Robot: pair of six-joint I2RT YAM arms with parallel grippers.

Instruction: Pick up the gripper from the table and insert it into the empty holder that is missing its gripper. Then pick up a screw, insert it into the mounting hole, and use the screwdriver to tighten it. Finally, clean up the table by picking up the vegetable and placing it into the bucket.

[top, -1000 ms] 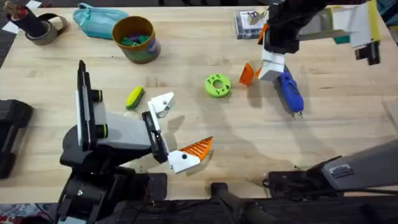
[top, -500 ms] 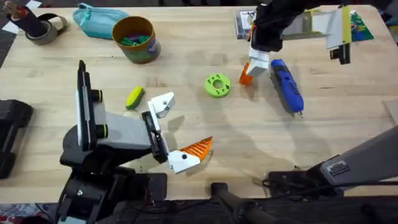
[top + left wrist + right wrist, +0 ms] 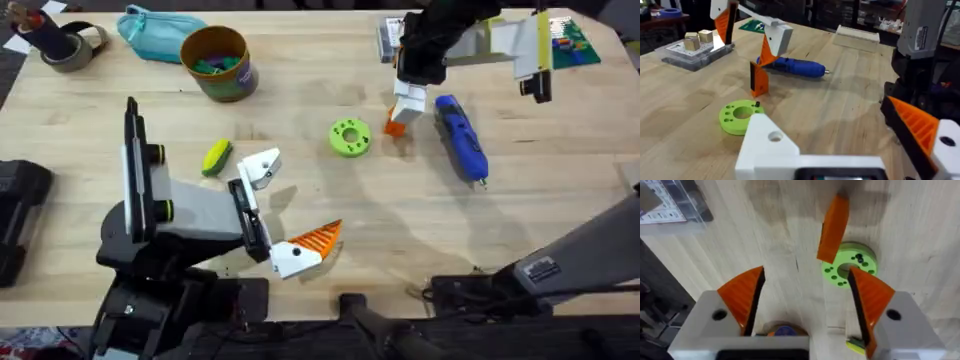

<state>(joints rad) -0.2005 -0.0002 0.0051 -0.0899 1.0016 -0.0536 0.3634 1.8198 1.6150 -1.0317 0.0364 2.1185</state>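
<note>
**Right arm slides toward the loose orange finger**

Pale wood planks form the table (image 3: 330,215). From overhead, the right gripper (image 3: 405,105) has shifted left and farther from the bases since a second ago, and hangs over the gripper (image 3: 396,122), which stands on the wood between the green disc (image 3: 350,137) and the screwdriver (image 3: 461,138). The left gripper (image 3: 280,210) has not moved; its holder (image 3: 262,168) lies beside the vegetable (image 3: 216,157), and the bucket (image 3: 218,62) stands at the far left.

From the left wrist, the orange piece (image 3: 759,79) stands upright on the table, apart from the white-and-orange fingers (image 3: 774,42) above it.

From the right wrist, the orange pads (image 3: 742,297) are spread wide and grasp nothing, with the piece (image 3: 832,228) ahead of them.
</note>
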